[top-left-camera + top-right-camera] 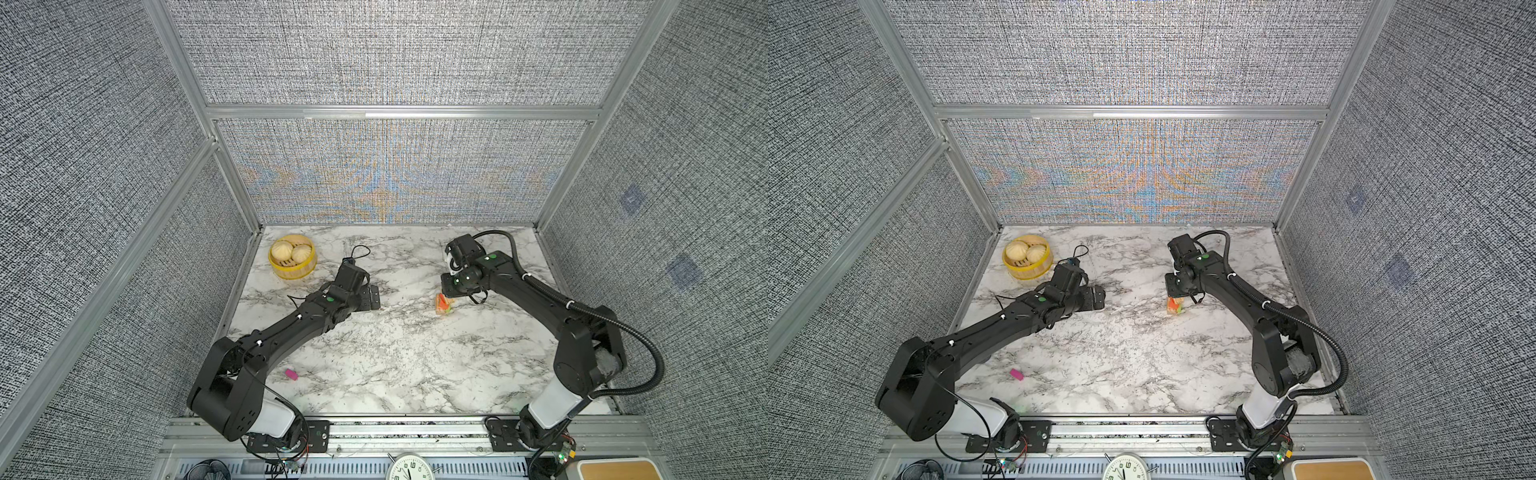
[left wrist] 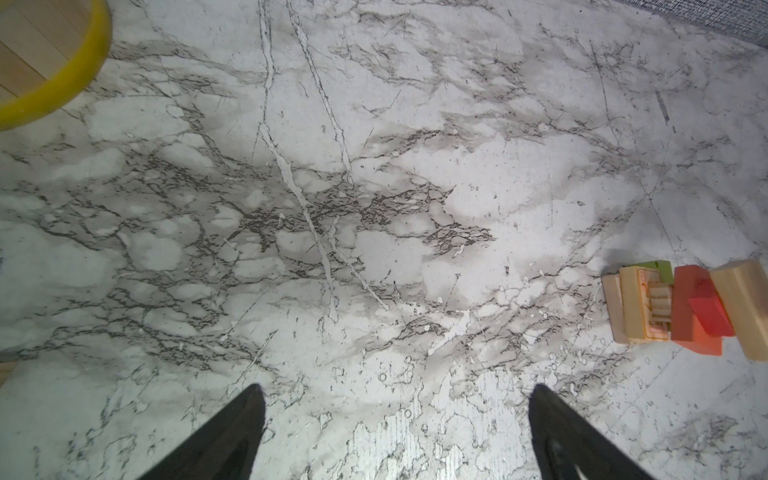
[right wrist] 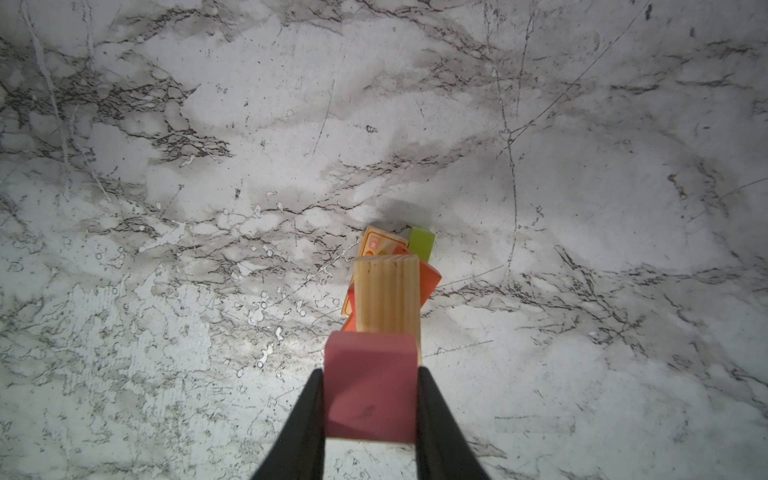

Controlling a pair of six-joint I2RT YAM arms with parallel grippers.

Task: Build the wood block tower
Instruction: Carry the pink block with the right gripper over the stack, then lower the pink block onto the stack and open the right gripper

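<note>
The tower (image 3: 390,291) stands just below and ahead of the right hand (image 3: 370,374). It is a short stack with a tan block (image 3: 388,295) on top, orange and red pieces under it, and a lime-green block (image 3: 422,244) at the base on the side away from the hand. The right hand is clamped on a pink block (image 3: 370,399), one finger on each opposite face. The pink block hangs over the near end of the tan block — I cannot tell whether the two touch.

The step looks like setting the pink block on top. It seems to sit too far toward the hand's side, so I would carry it forward over the middle of the tan block first. Then lower it straight, part the fingers slowly and lift away vertically. The layers below look twisted against one another, so a sideways nudge could topple them.

The left hand (image 2: 397,390) has its jaws wide apart and holds nothing. It is over bare desk (image 1: 395,365), with the tower well off to its side. A magenta block (image 1: 291,374) lies far behind it near that arm's base — probably a later piece. The yellow steamer (image 1: 293,272) with buns (image 1: 282,249) sits beyond the left hand, well apart from the tower. Nothing stands in the right hand's way.
</note>
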